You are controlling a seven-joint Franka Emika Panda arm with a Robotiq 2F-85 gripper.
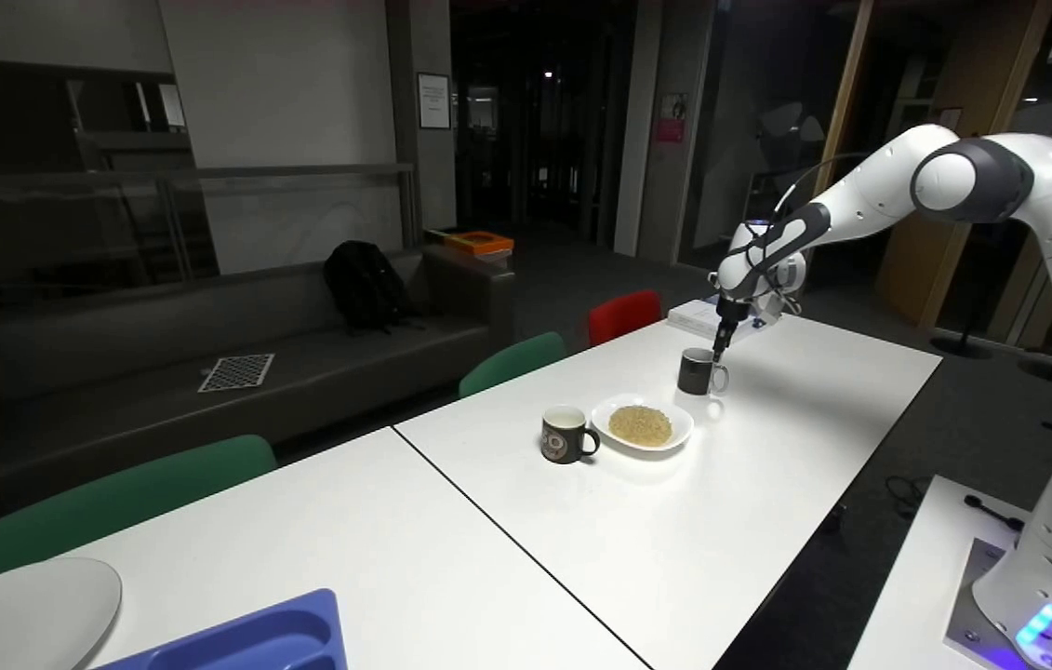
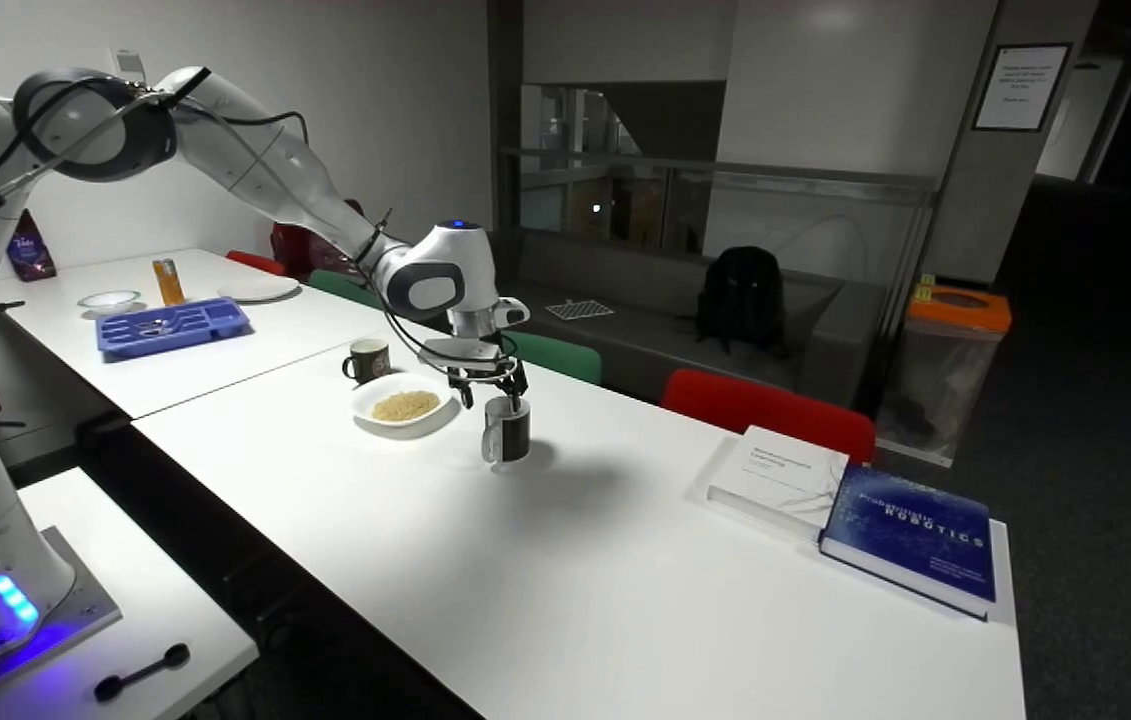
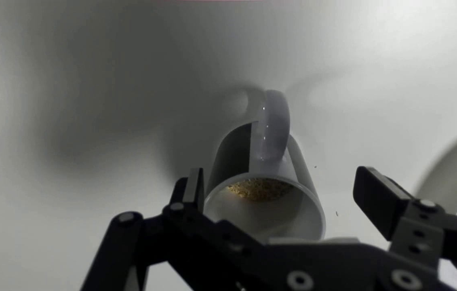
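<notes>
The gripper (image 3: pixel 279 184) is spread wide and has hold of nothing; its fingers (image 3: pixel 193 188) stand either side of the mug (image 2: pixel 514 432), which shows between them in the wrist view. The mug is upright on the table (image 2: pixel 625 600) beneath the gripper, but off-centre in the gap: close beside one finger, with far more room before the finger on the side of the bowl (image 2: pixel 365 410). Whether that closer finger touches the mug is hard to tell in these dim views. The handle (image 3: pixel 275 125) juts out sideways, roughly crosswise to the line between the fingers, and neither finger covers it in the wrist view. Grain (image 3: pixel 258 190) lies inside the mug. Beyond the bowl-side finger come the bowl, also with grain, and then the other mug (image 2: pixel 372 362); off the gripper's opposite side, well apart, lie two books (image 2: pixel 780 475).
</notes>
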